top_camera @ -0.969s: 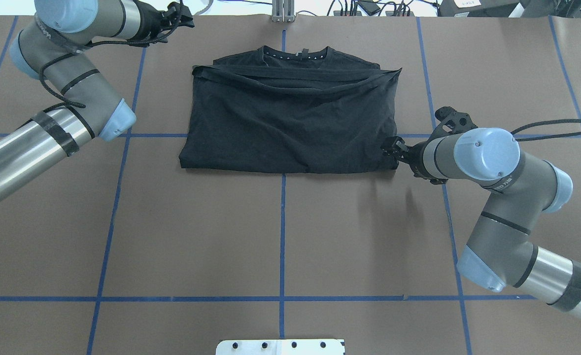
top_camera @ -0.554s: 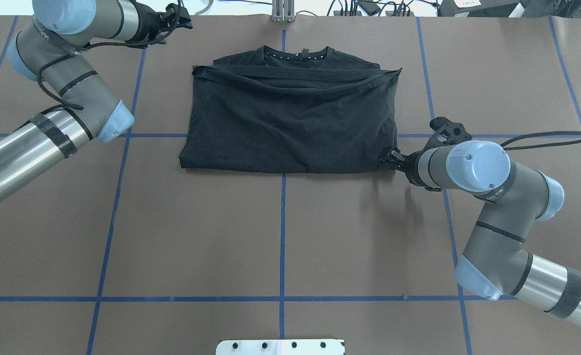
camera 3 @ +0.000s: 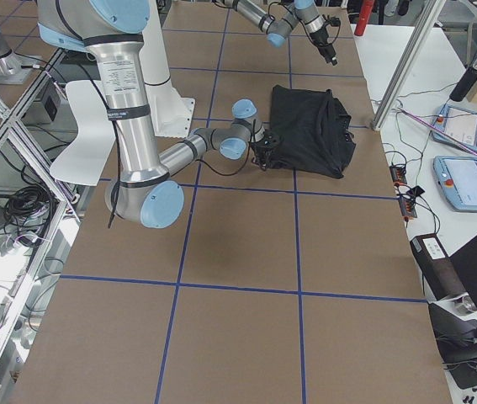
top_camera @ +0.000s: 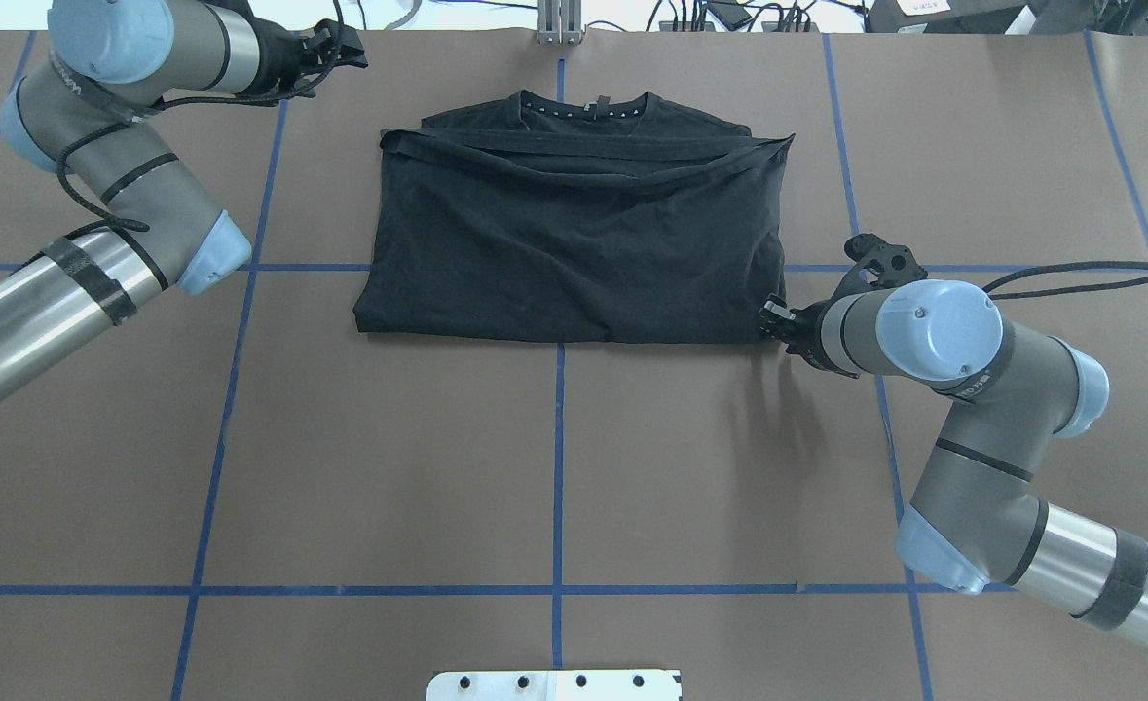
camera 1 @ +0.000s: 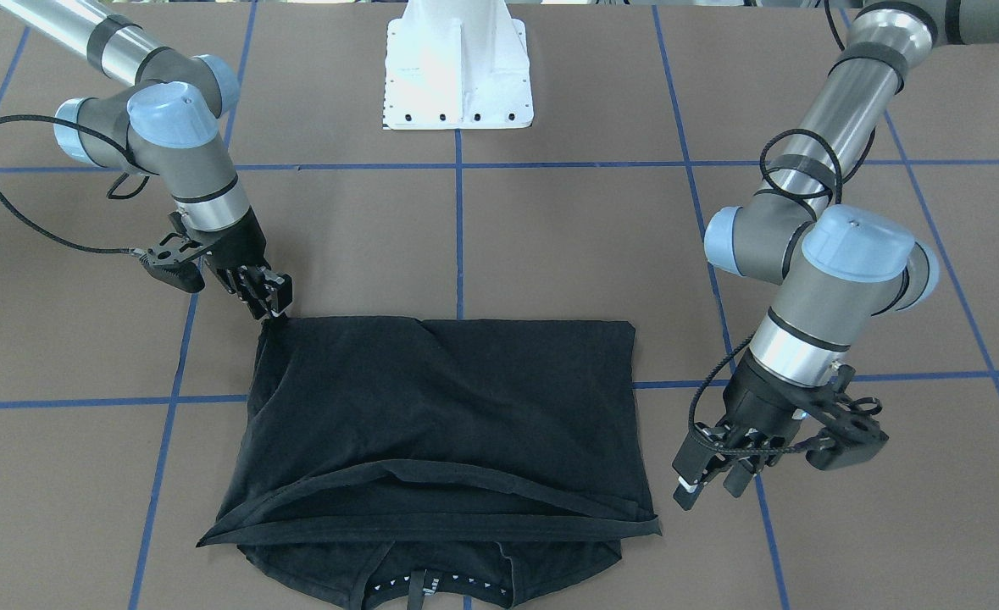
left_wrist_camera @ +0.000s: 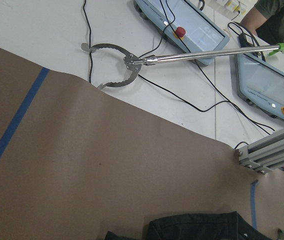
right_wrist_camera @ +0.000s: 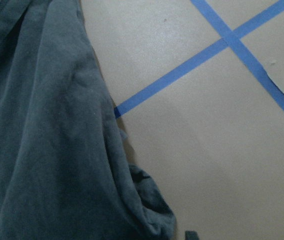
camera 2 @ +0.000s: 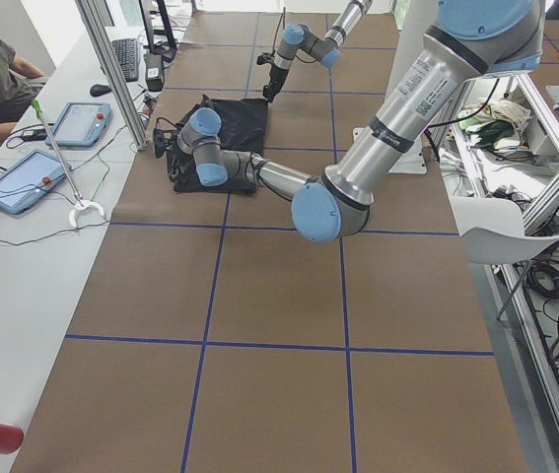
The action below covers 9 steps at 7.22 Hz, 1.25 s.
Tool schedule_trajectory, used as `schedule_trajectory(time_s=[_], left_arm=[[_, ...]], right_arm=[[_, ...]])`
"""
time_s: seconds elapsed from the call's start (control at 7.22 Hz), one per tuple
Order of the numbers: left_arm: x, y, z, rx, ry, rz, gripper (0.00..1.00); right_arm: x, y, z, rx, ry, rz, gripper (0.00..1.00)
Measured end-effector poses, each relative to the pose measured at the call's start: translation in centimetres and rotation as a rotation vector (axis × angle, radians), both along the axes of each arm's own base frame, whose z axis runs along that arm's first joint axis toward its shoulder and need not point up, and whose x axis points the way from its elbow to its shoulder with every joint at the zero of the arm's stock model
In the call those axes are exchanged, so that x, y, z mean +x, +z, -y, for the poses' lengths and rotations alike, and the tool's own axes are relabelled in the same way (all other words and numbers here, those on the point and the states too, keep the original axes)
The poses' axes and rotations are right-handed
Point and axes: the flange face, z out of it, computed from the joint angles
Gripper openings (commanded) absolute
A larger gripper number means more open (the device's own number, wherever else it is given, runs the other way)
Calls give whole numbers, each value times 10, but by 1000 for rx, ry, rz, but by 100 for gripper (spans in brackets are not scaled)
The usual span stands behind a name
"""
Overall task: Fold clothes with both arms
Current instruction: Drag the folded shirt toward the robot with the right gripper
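Black T-shirt (camera 1: 440, 407) lies folded on counter (camera 1: 550, 237); right tool (camera 1: 272, 298) touches its 11 o'clock corner, clamped or not I cannot tell; left tool (camera 1: 709, 487) apart at 4 o'clock

Black T-shirt (top_camera: 574, 243) lies folded to a rectangle, plain side up; right tool (top_camera: 774, 321) at one corner.

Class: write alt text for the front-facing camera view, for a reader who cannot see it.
A folded black T-shirt lies on a brown table marked with blue tape. The right gripper is at one shirt corner; the left gripper is beside it, apart.
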Motion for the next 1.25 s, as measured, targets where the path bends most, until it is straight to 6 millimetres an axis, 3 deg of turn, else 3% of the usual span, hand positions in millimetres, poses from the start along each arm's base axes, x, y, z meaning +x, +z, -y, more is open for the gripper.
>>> schedule_trajectory(time_s=[0.28,0.42,0.55,0.83,1.11,1.25], left_arm=[[-6,12,-10,1,4,5,85],[-7,14,-12,3,6,5,85],[-8,12,-13,7,8,1,85],[-13,-4,-22,29,10,-23,85],[-23,-8,-47,37,65,-60,85],[-26,-12,-64,26,98,-91,85]], right_arm=[[1,-5,-1,0,-10,11,0],[9,-11,-5,-3,-24,30,0],[29,-19,-19,-5,-41,56,0],[75,-43,-82,-60,-77,124,0],[57,-85,-175,-184,-195,186,0],[42,-104,-225,-247,-275,215,49]])
